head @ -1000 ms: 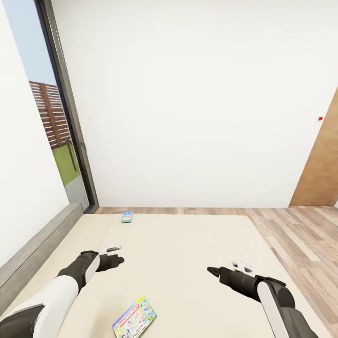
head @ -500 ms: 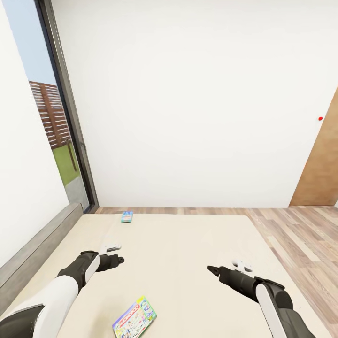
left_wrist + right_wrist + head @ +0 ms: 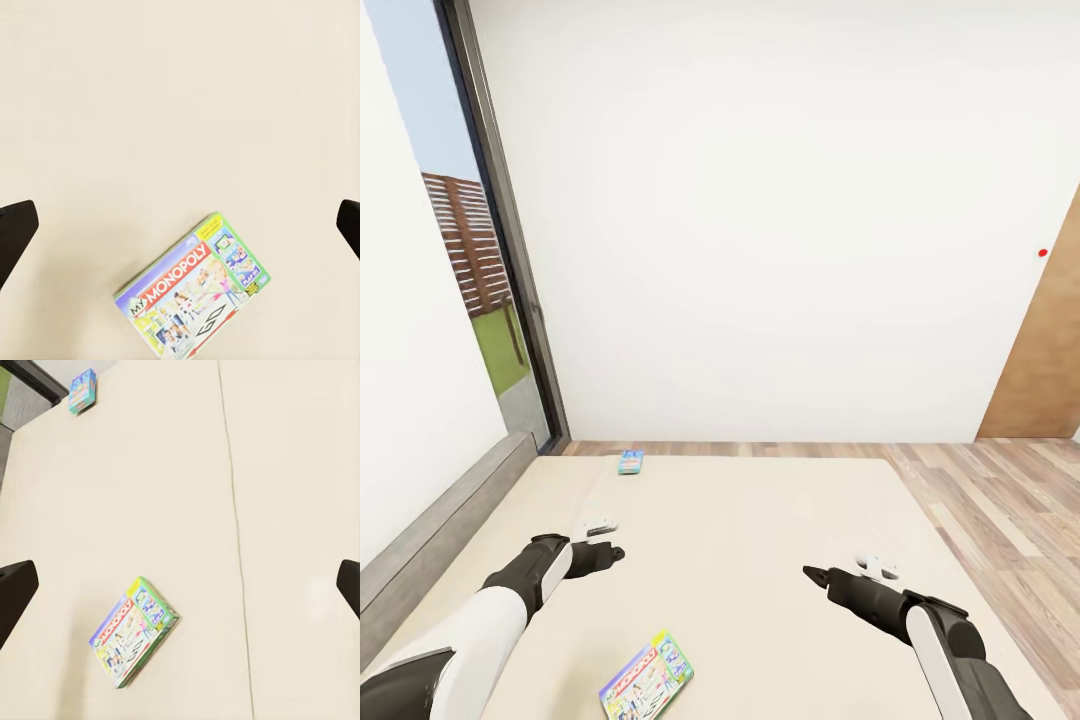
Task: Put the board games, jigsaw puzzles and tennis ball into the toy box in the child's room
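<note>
The bed (image 3: 760, 530) is the landmark here, its plain beige mattress spread below a white wall (image 3: 760, 200); going from the left, a tall dark-framed window (image 3: 490, 250) stands past the bed's left side, with a wooden fence and grass outside; a low grey headboard (image 3: 430, 530) runs along the bed's left edge. The left gripper (image 3: 608, 540) hangs over the bed's left half, holding nothing; in the left wrist view its dark fingertips (image 3: 16, 225) sit far apart at the frame's two edges, so its jaws are spread wide. The Monopoly board game (image 3: 647, 677) lies flat on the bed's near part, between the two arms and closer to the left one, turned askew; the left wrist view shows its lid (image 3: 193, 291) with the lettering plain to read. The smaller blue board game (image 3: 630, 462) lies at the bed's far edge, well apart from the Monopoly box; the right wrist view shows both on the mattress. The right gripper (image 3: 850, 575) hangs over the bed's right half, empty, jaws likewise spread wide. Beyond the bed's right side lies wood-plank floor (image 3: 1000, 500); a brown door (image 3: 1045, 350) stands there, a small red knob (image 3: 1043, 253) beside it.
</note>
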`<state>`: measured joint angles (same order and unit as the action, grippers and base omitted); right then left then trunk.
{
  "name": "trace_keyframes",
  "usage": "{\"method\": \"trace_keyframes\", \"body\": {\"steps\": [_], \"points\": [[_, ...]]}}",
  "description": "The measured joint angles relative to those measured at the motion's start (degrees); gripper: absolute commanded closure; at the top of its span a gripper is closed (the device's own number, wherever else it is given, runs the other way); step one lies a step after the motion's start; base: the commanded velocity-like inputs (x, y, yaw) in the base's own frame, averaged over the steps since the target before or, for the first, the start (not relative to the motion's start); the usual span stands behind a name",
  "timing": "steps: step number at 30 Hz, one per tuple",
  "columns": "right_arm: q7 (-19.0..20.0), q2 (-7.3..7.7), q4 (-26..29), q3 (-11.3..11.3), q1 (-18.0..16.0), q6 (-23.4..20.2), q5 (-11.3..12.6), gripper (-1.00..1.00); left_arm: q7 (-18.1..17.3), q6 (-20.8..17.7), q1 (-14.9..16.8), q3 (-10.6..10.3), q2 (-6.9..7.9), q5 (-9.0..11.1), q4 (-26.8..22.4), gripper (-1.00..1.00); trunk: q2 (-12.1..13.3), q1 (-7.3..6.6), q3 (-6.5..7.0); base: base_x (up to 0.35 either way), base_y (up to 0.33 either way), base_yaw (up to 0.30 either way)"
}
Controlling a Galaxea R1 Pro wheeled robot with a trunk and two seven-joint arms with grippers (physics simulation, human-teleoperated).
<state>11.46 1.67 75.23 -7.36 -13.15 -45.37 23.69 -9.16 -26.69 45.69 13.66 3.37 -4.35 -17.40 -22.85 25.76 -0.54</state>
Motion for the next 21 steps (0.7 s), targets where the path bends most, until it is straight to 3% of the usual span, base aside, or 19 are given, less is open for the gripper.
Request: {"method": "trace_keyframes", "body": {"steps": [21], "points": [[0.0, -0.16, 0.0, 0.4, 0.0, 0.1, 0.1, -1.0, 0.0, 0.0, 0.0, -0.2, 0.0, 0.0, 0.0, -1.0, 0.0, 0.0, 0.0, 0.0, 0.0, 0.0]]}}
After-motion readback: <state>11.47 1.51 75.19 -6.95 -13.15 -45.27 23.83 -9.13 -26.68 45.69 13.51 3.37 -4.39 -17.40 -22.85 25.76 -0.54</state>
